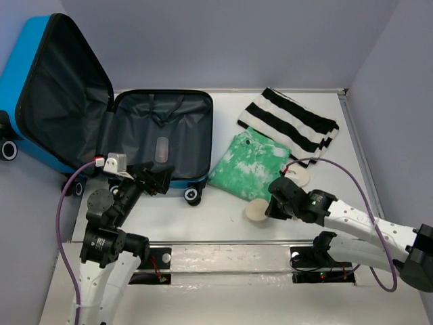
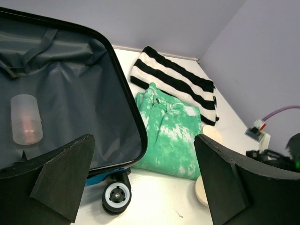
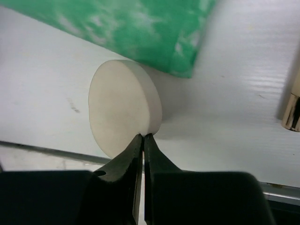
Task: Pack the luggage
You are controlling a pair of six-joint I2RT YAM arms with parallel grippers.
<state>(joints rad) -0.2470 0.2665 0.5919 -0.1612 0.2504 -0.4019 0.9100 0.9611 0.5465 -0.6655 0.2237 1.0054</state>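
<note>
The luggage [image 1: 196,118] lies open at the left of the table [image 1: 223,230]; its lid [image 1: 61,95] leans up against the left wall, and the grey-lined base rests flat, with a small translucent container [image 2: 26,119] lying on the lining; one wheel [image 2: 116,196] shows at the near corner. The left gripper [image 1: 154,177] hangs over the near edge of the base, its fingers spread wide and nothing between them. Just right of the case lies a folded green tie-dye garment [image 1: 247,166]; a black-and-white striped garment [image 1: 291,122] sits behind it. The right gripper [image 3: 143,137] is closed tight, its tips together at the rim of a cream disc [image 3: 123,105] beside the green garment's near corner; a second disc [image 1: 298,176] lies nearby.
</note>
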